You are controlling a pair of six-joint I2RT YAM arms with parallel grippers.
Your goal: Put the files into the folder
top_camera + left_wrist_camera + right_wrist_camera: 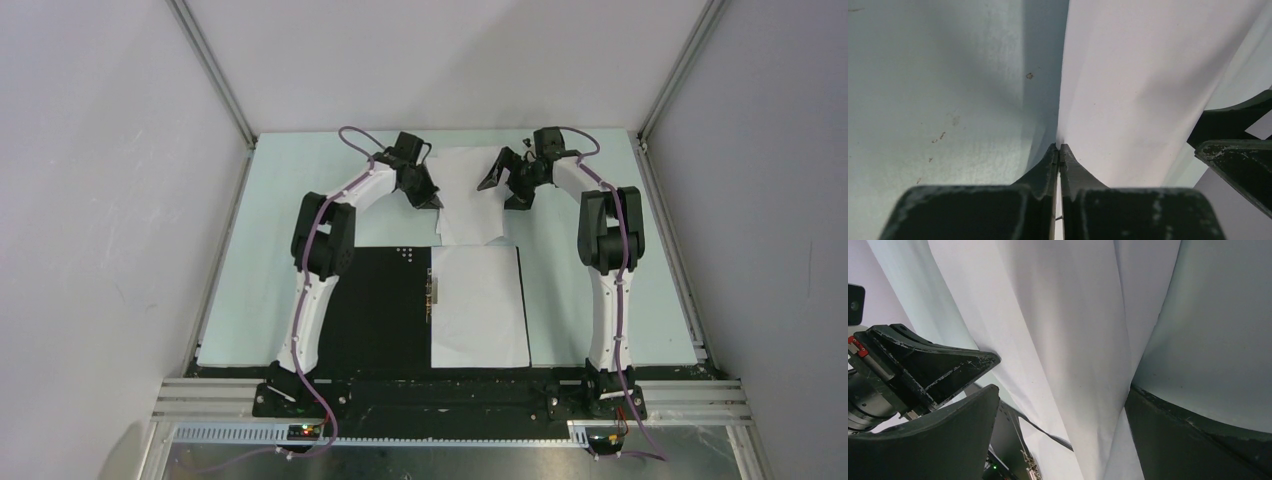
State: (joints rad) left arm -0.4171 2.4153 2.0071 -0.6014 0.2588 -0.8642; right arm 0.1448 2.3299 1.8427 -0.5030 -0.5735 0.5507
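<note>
A thin white paper sheet (468, 195), behind the open black-lined folder (385, 310), is pinched at its edge by the closed left hand (1059, 149), apparently for lifting; the right hand (503, 190) is held wide open around the opposite edge.

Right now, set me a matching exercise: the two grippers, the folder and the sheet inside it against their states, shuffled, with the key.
Things:
1. left gripper
2. right gripper
3. folder
4. filed sheet

States:
A. lies open, black inside up
B. jaws wide apart
C. rests on the folder's right half
D. shut on the edge of the loose sheet

Pairs: 1-D, 2-B, 3-A, 4-C
</note>
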